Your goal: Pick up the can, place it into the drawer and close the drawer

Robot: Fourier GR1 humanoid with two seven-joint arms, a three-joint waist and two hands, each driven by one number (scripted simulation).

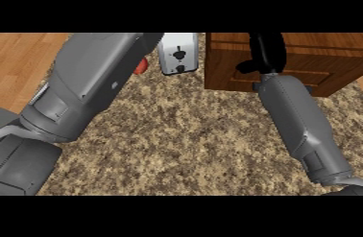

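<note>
right hand (265, 51) up against the drawer (234, 80) front, far right corner of the worktop (184, 135); open or curled, cannot tell. left hand out of view. can not plainly seen (red bit (142, 65) behind left forearm (85, 87) might be it). drawer looks shut; whether the can is inside, unclear

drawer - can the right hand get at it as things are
Probably yes: the right hand lies right over the drawer front, and nothing shows between them.
</note>
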